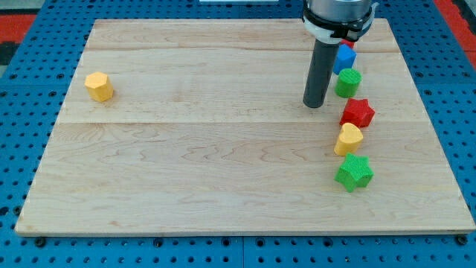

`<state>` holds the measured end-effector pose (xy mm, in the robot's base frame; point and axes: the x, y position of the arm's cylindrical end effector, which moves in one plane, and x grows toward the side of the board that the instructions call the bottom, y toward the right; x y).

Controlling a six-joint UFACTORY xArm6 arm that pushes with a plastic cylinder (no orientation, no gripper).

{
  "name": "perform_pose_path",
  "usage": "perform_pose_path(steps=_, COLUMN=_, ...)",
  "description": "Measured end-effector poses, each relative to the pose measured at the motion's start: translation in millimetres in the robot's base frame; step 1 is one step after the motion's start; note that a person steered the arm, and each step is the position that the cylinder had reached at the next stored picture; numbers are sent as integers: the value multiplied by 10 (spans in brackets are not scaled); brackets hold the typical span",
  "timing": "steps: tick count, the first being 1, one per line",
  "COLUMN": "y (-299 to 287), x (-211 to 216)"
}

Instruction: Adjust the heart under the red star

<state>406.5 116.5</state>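
Wooden tabletop; yellow heart touches red star above; my tip, a plain rod tool gripping nothing, sits left of star, free to nudge.

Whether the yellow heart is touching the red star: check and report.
Touching. The camera view shows the yellow heart tucked right against the lower edge of the red star, no board visible between them. My tip stands apart, toward the view's left.

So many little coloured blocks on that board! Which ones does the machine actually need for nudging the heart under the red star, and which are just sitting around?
Part of the job:
- yellow heart, just below the star
- red star
- my tip, left of the star, touching neither

Just lying about:
- blue block
- green cylinder
- green star
- yellow hexagon, alone at the view's left
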Motion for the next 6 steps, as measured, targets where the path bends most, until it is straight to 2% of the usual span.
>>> perform_pose_path(steps=1, y=0, x=0)
perform_pose_path(steps=3, y=-355, x=94)
perform_pose_path(steps=4, y=-160, x=609)
perform_pose_path(steps=5, y=125, x=892)
perform_pose_path(steps=6, y=323, x=909)
